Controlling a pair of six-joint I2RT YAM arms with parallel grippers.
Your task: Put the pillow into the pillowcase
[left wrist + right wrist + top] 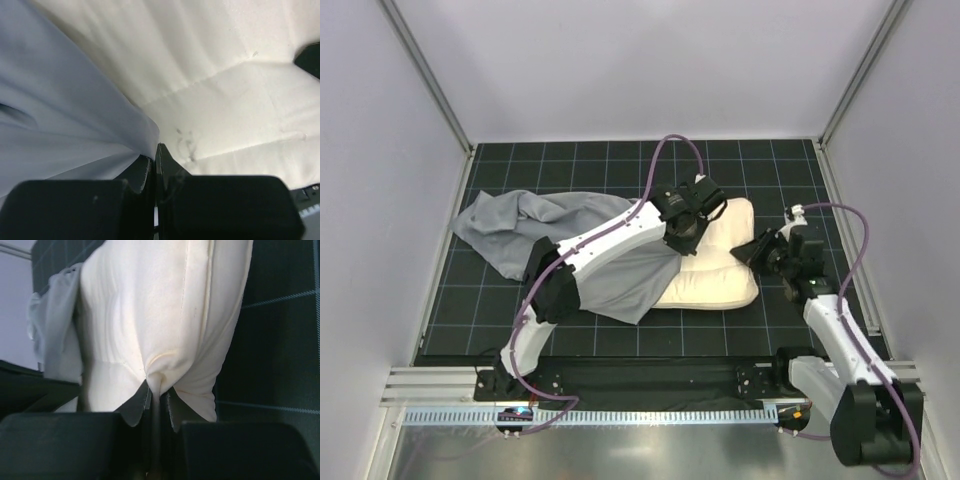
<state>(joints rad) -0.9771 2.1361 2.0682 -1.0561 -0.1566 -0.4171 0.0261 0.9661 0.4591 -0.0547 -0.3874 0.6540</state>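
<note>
Blue-grey pillowcase (510,225) covers the pillow's (720,280) left half. My left claw (156,150) is clamped on the case's edge above the pillow's middle. My right claw (159,392) pinches the pillow's bare right end. The pillow lies long-ways, left to right, between them.

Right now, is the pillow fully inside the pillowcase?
No, the pillow shows bare at its right end, outside the pillowcase.

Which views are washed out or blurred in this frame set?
Top external: even light, sharp, mild glare on the metal front strip. Left wrist: the pillow nearly washed out, left claw a dark blur. Right wrist: right claw blurred, pillow seams crisp.
</note>
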